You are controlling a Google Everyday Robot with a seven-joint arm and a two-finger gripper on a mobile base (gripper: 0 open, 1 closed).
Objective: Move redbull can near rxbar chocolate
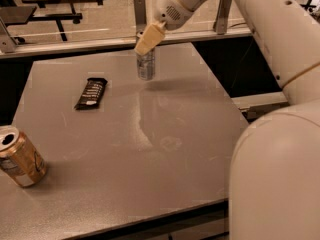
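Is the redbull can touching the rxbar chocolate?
Apart: camera view shows bare table between redbull can and rxbar chocolate; the gripper is over the can's top.
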